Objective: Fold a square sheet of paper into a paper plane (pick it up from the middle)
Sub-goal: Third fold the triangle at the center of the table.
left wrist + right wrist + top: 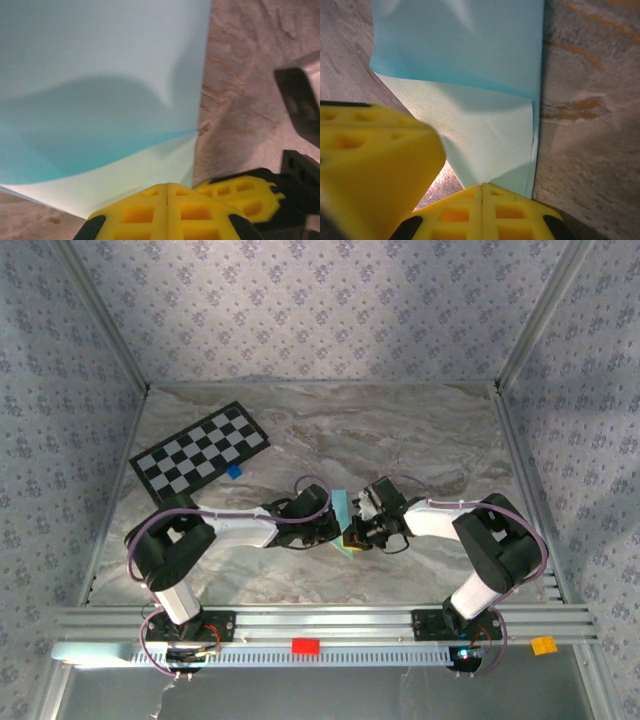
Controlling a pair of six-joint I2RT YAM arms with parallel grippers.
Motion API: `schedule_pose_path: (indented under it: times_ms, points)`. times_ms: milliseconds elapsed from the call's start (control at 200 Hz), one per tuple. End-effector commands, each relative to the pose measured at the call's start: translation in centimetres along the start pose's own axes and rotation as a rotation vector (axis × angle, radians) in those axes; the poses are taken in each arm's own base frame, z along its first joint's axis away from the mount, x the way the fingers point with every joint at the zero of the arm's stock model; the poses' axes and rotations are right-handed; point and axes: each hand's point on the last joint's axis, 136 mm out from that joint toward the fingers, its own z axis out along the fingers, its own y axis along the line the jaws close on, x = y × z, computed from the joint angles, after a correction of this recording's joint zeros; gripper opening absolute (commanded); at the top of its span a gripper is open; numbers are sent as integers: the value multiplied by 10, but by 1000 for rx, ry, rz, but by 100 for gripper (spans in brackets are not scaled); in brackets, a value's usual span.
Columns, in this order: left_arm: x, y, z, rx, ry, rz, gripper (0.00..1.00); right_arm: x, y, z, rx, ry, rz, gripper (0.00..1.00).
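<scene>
Sitting mid-worktop (420, 440), the square sheet of paper (342, 512) reads as a narrow strip, long axis running near to far. Its near end shows past the left claw (166, 212) and right claw (482, 210), both pinched shut, only the right one on its edge. Light sky-blue, one layer curls over a paler one.
</scene>
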Motion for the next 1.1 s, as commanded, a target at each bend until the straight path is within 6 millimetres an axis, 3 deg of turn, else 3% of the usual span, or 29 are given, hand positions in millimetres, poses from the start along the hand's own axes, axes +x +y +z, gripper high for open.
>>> schedule_pose_path:
  times_ms: [0,150,430,1099]
  points:
    - [4,25,7,-77,-5,-26,0,15,-32,5,104,29,69,0]
    - [-3,45,7,-103,-39,-35,0,18,-37,6,116,36,75,0]
    - [-18,63,0,-106,-70,-46,1,22,-43,8,127,46,82,0]
    - [-34,81,-13,-56,-129,-40,4,26,-46,12,130,64,88,0]
